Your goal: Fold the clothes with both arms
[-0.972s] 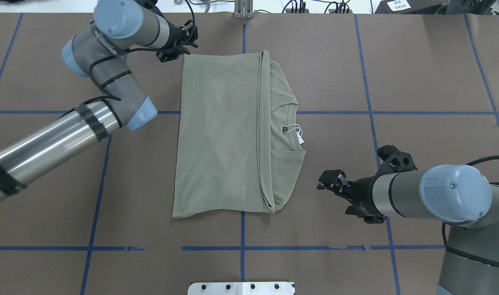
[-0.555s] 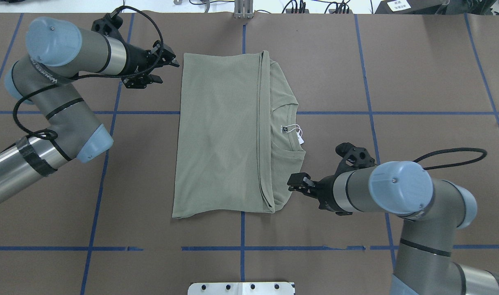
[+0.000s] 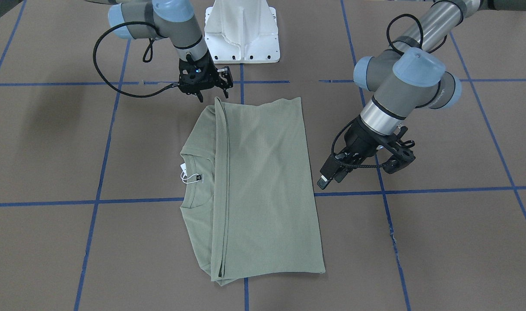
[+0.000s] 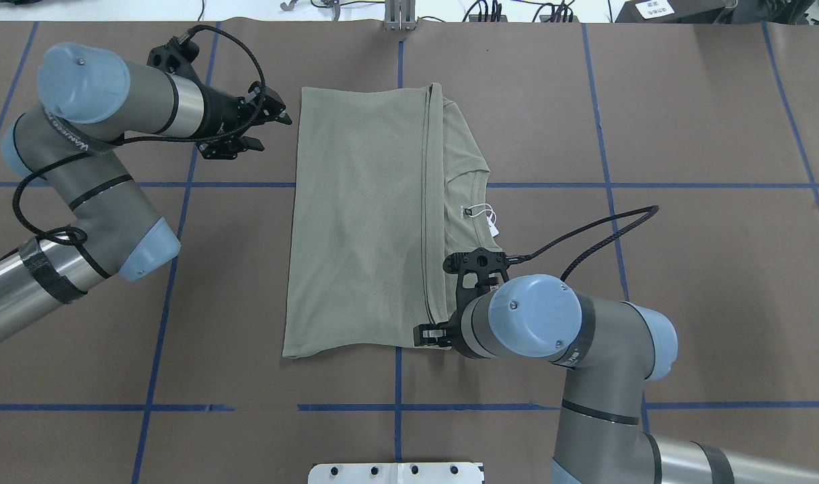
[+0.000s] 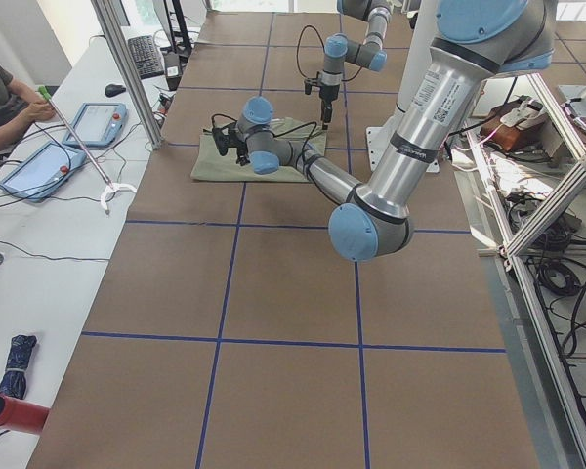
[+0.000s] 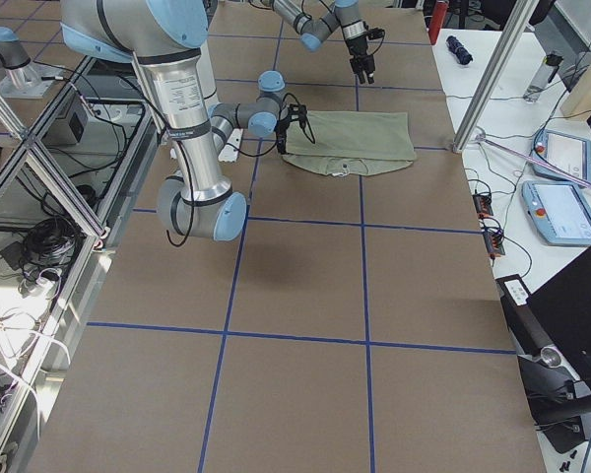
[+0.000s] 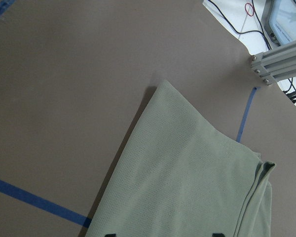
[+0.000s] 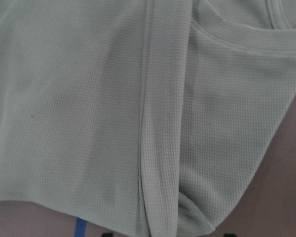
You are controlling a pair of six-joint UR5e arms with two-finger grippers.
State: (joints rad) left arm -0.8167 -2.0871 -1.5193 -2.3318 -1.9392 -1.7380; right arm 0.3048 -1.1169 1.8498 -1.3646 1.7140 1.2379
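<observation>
The sage-green shirt (image 4: pixel 362 222) lies folded flat mid-table, its neck, dark logo (image 4: pixel 468 212) and white hang tag (image 4: pixel 488 218) on the robot's right side. It also shows in the front view (image 3: pixel 263 185). My left gripper (image 4: pixel 276 133) is open and empty, just off the shirt's far left corner, and also shows in the front view (image 3: pixel 330 176). My right gripper (image 3: pixel 213 91) is open and empty, low over the shirt's near right corner. In the overhead view the right gripper (image 4: pixel 430 333) is mostly hidden by its wrist. Both wrist views show the shirt (image 7: pixel 187 187) (image 8: pixel 113 108) between spread fingertips.
The brown table is marked with blue tape lines (image 4: pixel 396 407). The white pedestal base (image 3: pixel 241 39) stands at the robot's edge. An operators' bench with tablets (image 5: pixel 39 166) and aluminium posts (image 5: pixel 127 68) runs along the far side.
My right arm has swung left and come in over the shirt's near right corner. My left arm has pulled back and its gripper has risen slightly beside the far left corner. The shirt has not moved.
</observation>
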